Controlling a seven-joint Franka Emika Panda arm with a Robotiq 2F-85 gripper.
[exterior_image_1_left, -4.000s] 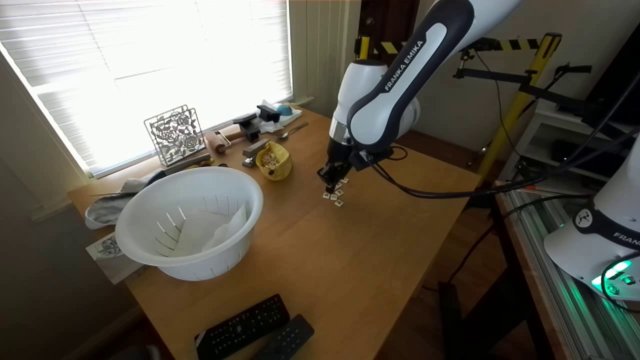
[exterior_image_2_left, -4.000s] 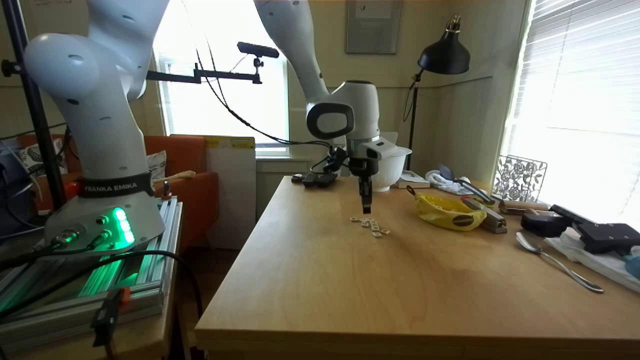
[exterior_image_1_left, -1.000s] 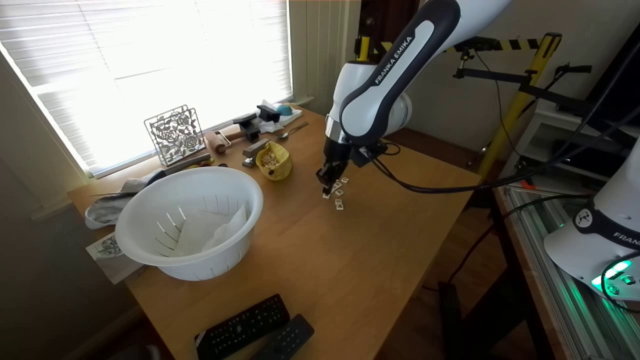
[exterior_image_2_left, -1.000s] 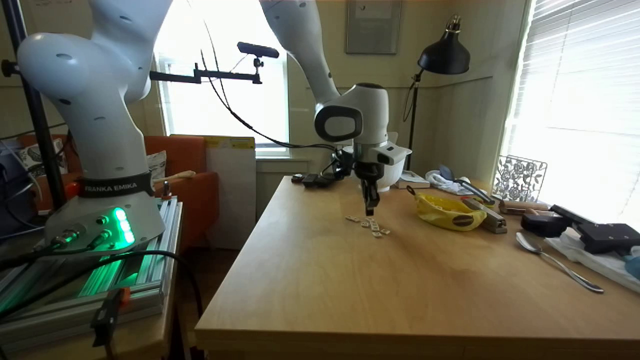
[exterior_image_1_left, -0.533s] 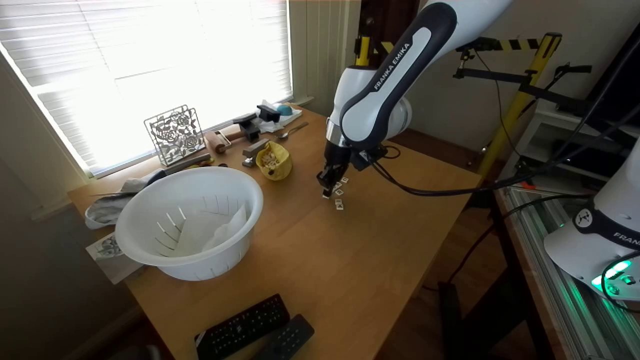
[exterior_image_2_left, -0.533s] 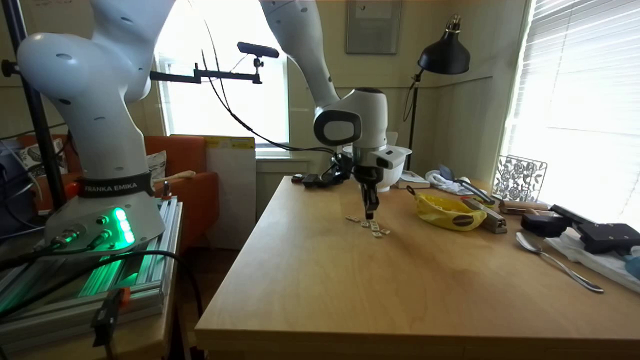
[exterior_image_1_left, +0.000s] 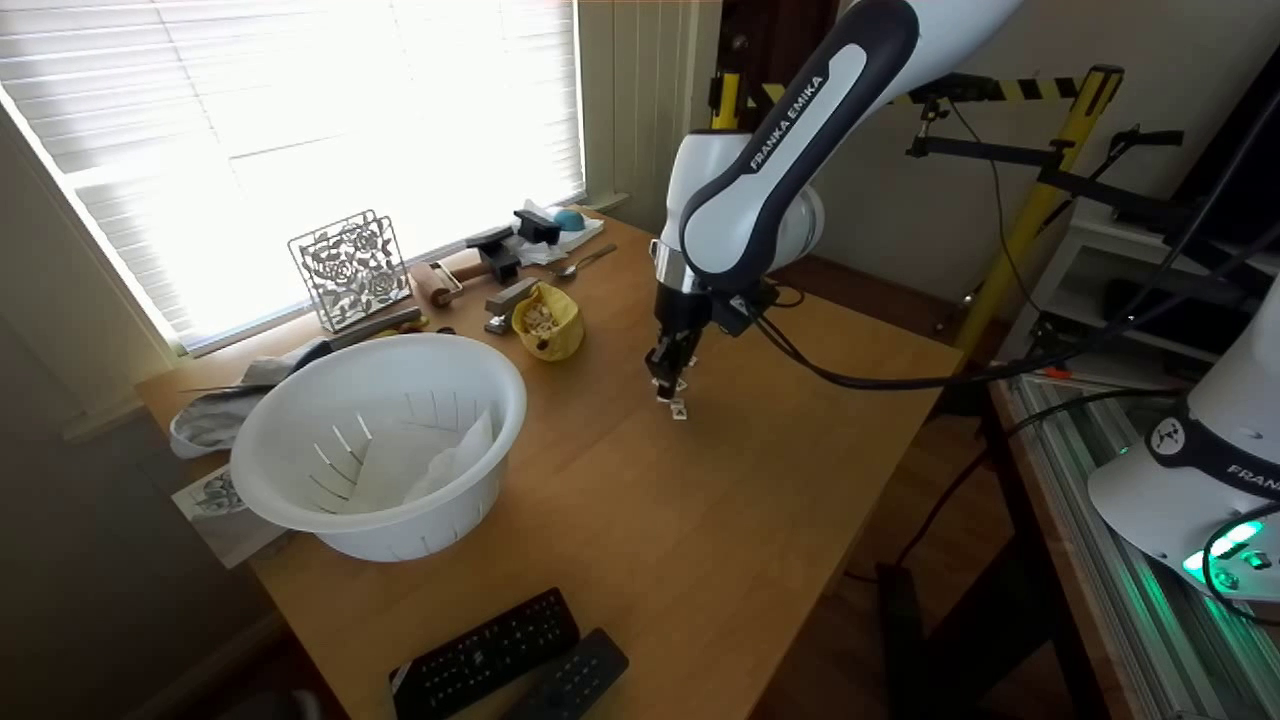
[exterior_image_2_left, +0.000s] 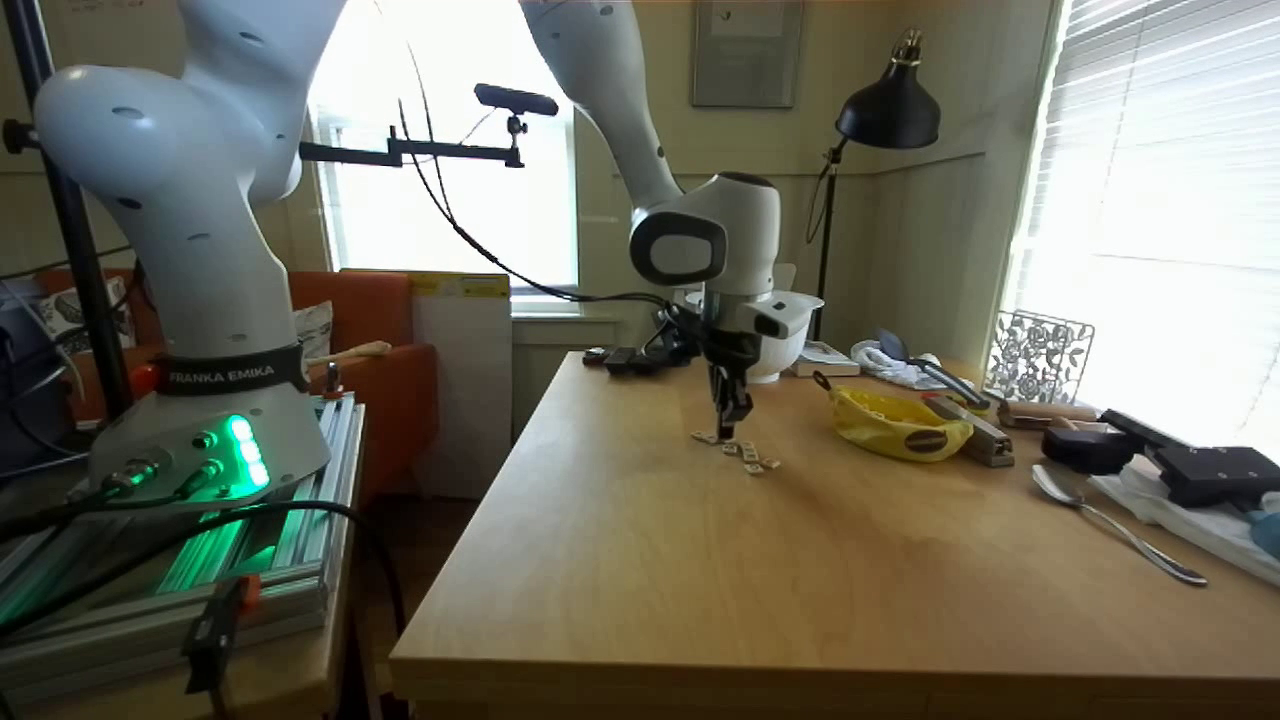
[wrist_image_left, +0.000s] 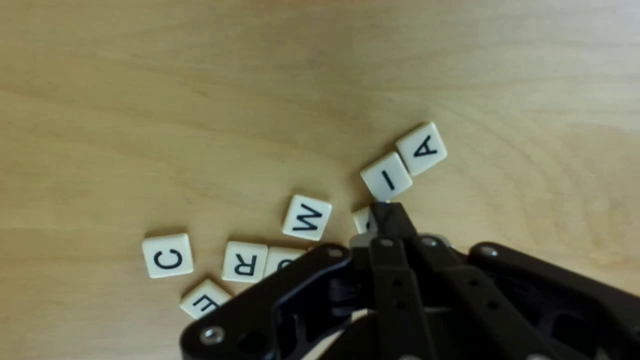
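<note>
Since half a second ago, the gripper (wrist_image_left: 392, 219) has slid a little sideways, and its tip now sits nearer the I tile (wrist_image_left: 386, 177) and the A tile (wrist_image_left: 422, 148), which lie side by side on the table (exterior_image_2_left: 780, 570). Its two fingers look pressed together. At least eight letter tiles (exterior_image_2_left: 749, 453) are spread about the tip on the wood. Besides that pair I count one R tile (wrist_image_left: 244, 262), one C tile (wrist_image_left: 168, 255), one E tile (wrist_image_left: 204, 300) and one tile reading W or M (wrist_image_left: 307, 218). The remaining two are partly covered: a blocked tile (wrist_image_left: 280, 258) lies against the R tile, and a half-hidden tile (wrist_image_left: 361, 221) is right at the fingertips, though I cannot tell whether they touch it. Near the tiles stands one yellow pouch (exterior_image_1_left: 555, 343) holding pale pieces too small to count, with one stapler (exterior_image_2_left: 975, 432) just beside it. Farther off are one white basin (exterior_image_1_left: 410, 543), two black remotes (exterior_image_1_left: 490, 650), one spoon (exterior_image_2_left: 1122, 533) and one metal rack (exterior_image_1_left: 352, 268) with a rose pattern. In an exterior view, one black lamp (exterior_image_2_left: 888, 110) rises beyond the table.
</note>
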